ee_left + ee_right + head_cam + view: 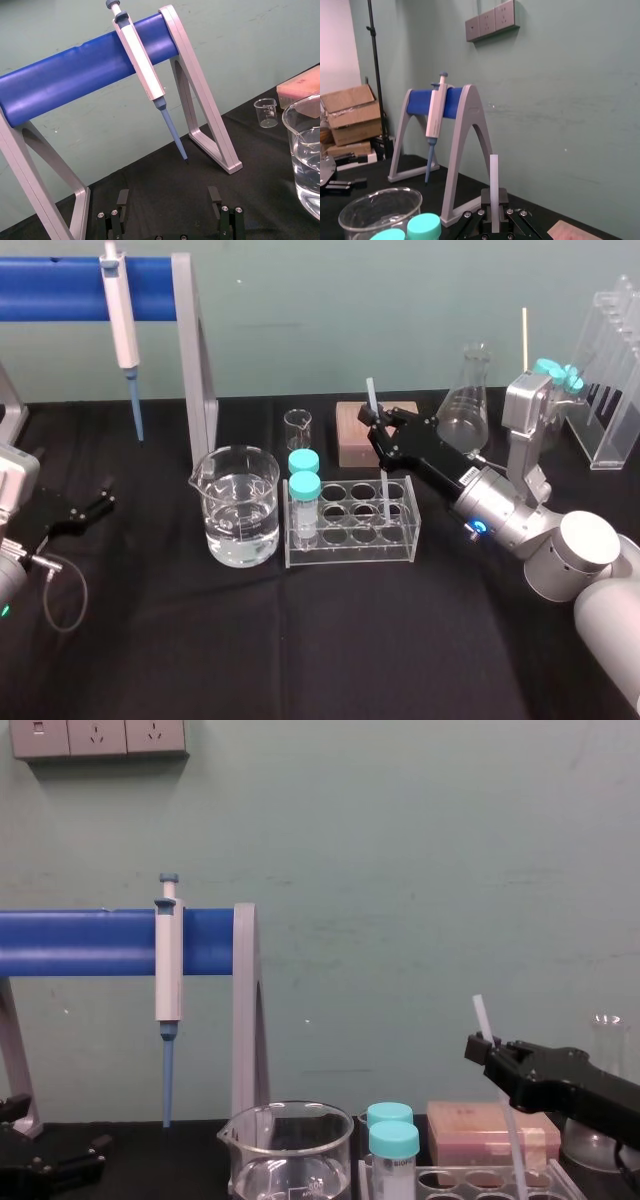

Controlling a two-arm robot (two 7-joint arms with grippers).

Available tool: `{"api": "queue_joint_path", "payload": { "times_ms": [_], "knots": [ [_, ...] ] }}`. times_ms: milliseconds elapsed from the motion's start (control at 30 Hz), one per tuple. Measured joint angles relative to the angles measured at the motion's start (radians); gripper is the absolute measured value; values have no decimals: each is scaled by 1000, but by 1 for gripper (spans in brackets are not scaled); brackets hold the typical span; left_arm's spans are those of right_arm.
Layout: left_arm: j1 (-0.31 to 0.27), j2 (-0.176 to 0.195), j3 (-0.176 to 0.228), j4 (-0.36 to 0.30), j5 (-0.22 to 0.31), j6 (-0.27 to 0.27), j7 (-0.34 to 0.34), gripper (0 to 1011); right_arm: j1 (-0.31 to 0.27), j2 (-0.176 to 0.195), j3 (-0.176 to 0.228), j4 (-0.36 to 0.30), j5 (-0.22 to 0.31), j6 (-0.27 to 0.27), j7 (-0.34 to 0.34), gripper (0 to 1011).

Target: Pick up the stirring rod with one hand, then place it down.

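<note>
Stirring rod [369, 395] is standing near-upright and slightly tilted. Its upper end is poking above the right gripper [378, 422] and its lower end is reaching down into a well of the clear tube rack [350, 540]; contact with the well floor cannot be told. The right gripper's fingers are pinching the rod on both sides, fully closed on it. Judging the move: travelling straight along the rod's own axis and keeping the grip firm is what matters, so that the tip is clearing the well rim without dragging the rack or nudging the capped tubes [304, 485]. The left gripper [88, 508] is lying idle on the counter [300, 640] at far left, fingers spread wide and holding nothing. Count: one rod, two racks, at least four teal-capped tubes, one large beaker [238, 505], one small beaker [298, 428], one flask [470, 390], one pipette [120, 310].
</note>
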Motion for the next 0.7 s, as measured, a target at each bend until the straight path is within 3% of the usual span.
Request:
{"api": "queue_joint_path", "payload": {
  "times_ms": [700],
  "knots": [
    [0, 0, 0, 0, 0, 0, 0, 1000, 2, 3, -6, 6, -21, 6, -17, 78]
  ]
}}
